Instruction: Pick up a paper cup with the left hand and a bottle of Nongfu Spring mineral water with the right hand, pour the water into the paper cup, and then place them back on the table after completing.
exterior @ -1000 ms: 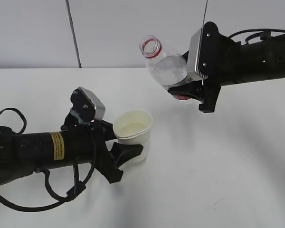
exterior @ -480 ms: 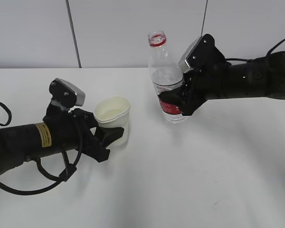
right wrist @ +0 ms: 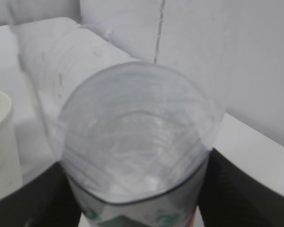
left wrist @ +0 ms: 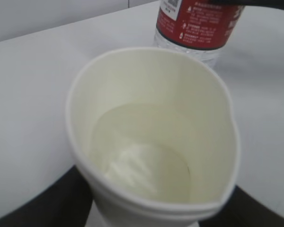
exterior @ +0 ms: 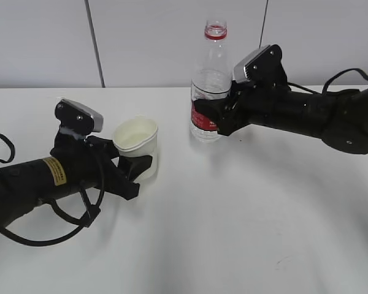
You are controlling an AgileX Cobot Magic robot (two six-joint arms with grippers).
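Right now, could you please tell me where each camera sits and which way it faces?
Exterior: front, slanting down at the white table; both black arms show.
Left wrist: looks along the left gripper into the white paper cup holding water.
Right wrist: behind the right gripper, facing the clear plastic bottle.
Shared: left wrist and exterior both show the bottle's red label.

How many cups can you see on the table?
1. The paper cup sits left of the middle, held by the left gripper, with the water bottle to its right. No other cup shows in any view.
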